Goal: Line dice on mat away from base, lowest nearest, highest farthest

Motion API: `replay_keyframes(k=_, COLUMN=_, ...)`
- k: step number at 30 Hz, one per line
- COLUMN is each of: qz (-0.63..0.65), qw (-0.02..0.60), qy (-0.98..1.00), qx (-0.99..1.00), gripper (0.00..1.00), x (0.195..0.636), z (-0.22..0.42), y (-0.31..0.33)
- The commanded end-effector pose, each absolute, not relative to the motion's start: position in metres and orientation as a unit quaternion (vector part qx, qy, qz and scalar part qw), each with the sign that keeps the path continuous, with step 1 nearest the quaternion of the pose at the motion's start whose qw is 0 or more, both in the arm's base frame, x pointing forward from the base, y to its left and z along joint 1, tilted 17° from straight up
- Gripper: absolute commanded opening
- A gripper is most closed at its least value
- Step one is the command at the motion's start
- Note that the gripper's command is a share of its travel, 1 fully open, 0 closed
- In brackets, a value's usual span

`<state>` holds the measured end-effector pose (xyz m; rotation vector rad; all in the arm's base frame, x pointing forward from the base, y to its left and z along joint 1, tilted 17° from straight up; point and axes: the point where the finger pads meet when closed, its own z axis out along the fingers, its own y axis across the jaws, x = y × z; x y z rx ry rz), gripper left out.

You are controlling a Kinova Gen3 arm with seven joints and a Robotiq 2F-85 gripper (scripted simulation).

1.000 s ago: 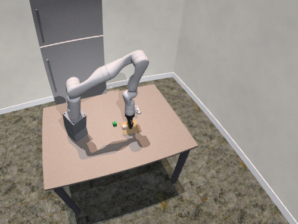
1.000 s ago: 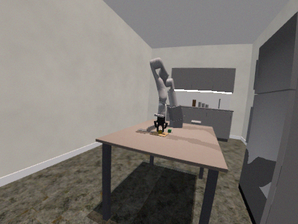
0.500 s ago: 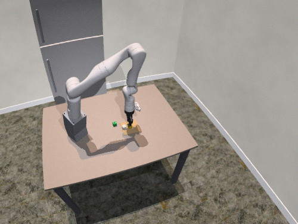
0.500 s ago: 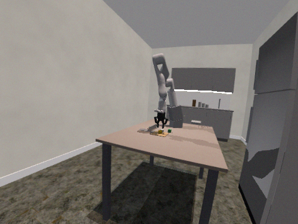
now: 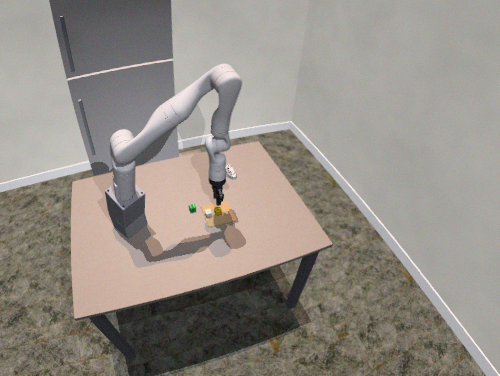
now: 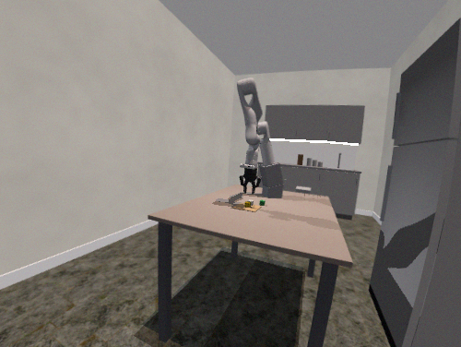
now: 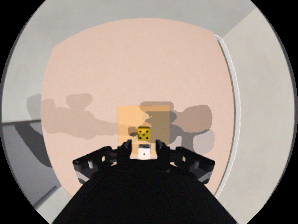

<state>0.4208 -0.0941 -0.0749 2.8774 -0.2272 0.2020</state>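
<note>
A small orange mat lies flat on the table. A yellow die and a white die stand on it, the white one nearer the robot's base. A green die stands on the bare table, left of the mat toward the base. My gripper hangs a little above the yellow die, fingers apart, with nothing between them.
Nothing lies on the table behind the mat. The robot's base stands at the table's left. A fridge stands behind the table and walls close the far side.
</note>
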Motion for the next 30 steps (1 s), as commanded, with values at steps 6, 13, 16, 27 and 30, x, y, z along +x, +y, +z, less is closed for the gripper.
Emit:
replay_keyframes(k=6, qz=0.075, qw=0.123, qy=-0.079, qx=0.986, gripper=0.46, x=0.4239, z=-0.0647, y=-0.0924)
replay_keyframes(k=13, qz=0.075, qw=0.123, qy=-0.079, qx=0.986, gripper=1.00, x=0.4238, z=-0.0635, y=-0.0921)
replay_keyframes(k=16, qz=0.075, qw=0.123, qy=-0.079, qx=0.986, gripper=1.00, x=0.4238, z=-0.0635, y=-0.0921)
replay_keyframes(k=27, qz=0.075, qw=0.123, qy=-0.079, qx=0.986, gripper=1.00, x=0.4238, z=-0.0635, y=-0.0921)
replay_keyframes(k=30, qz=0.075, qw=0.123, qy=-0.079, qx=0.986, gripper=1.00, x=0.4238, z=-0.0635, y=-0.0921)
